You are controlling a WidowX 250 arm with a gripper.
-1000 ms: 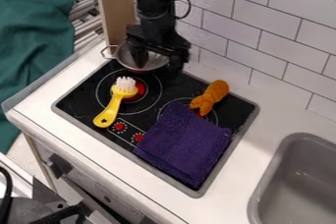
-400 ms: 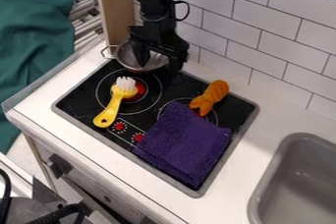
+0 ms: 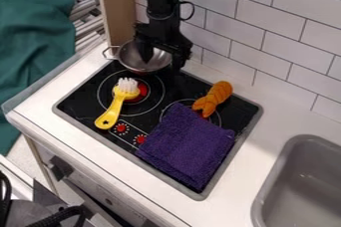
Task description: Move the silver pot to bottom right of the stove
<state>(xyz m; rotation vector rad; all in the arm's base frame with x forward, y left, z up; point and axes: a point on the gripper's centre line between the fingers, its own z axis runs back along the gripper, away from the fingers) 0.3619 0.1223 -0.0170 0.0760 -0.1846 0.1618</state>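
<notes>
The silver pot [image 3: 129, 56] sits at the upper left corner of the black stove [image 3: 90, 105], as the camera sees it, well apart from the stove's bottom right. It is upright, with its open top facing up and a wire handle [image 3: 105, 53] sticking out on its left side. The tool [image 3: 161, 66] hangs down at the pot from the top edge of the view. It is open: one finger reaches down inside the pot and the other is outside, past the right side of the rim, so the two stand on either side of the wall. Whether either one touches the metal I cannot tell.

A yellow brush [image 3: 114, 109] lies on the left part of the stove, its white bristles over the red middle of the large ring and its handle pointing toward the front edge. Just beside the end of that handle are two red dials [image 3: 120, 128]. A purple cloth [image 3: 188, 146] is spread over the lower right of the stove and covers part of another ring. An orange toy [image 3: 213, 99] lies just above the cloth.

The stove is set in a white counter [image 3: 279, 109], with a gray sink [image 3: 309, 183] to the right and a tiled wall [image 3: 266, 27] behind. Green fabric [image 3: 33, 37] hangs at the left.
</notes>
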